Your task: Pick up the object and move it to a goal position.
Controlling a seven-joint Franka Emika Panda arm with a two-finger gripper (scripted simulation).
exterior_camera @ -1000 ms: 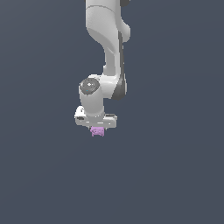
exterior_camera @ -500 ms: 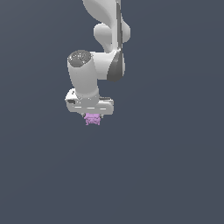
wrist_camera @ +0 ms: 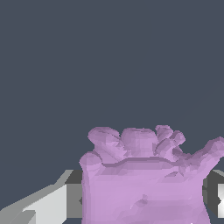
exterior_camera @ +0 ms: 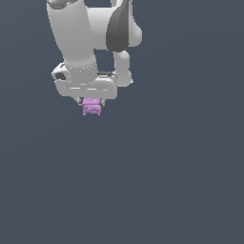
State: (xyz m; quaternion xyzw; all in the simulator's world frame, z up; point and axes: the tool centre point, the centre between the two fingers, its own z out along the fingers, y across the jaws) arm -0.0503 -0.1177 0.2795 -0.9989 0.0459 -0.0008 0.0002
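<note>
The object (exterior_camera: 91, 107) is a small pale purple knobbly lump. It hangs just under the white gripper (exterior_camera: 90, 104) in the exterior view, lifted clear of the dark surface. The gripper is shut on it; the fingers are mostly hidden behind the hand and the lump. In the wrist view the object (wrist_camera: 146, 183) fills the near part of the picture, with one finger (wrist_camera: 52, 205) on one side and the other finger (wrist_camera: 216, 199) on the other. No goal marker shows in either view.
The white arm (exterior_camera: 78, 38) with its dark joint (exterior_camera: 119, 31) reaches down from the top of the exterior view. A plain dark grey surface (exterior_camera: 167, 181) lies all around.
The arm has carried the held object upward and toward the exterior view's left, closer to the camera. The grip has not changed.
</note>
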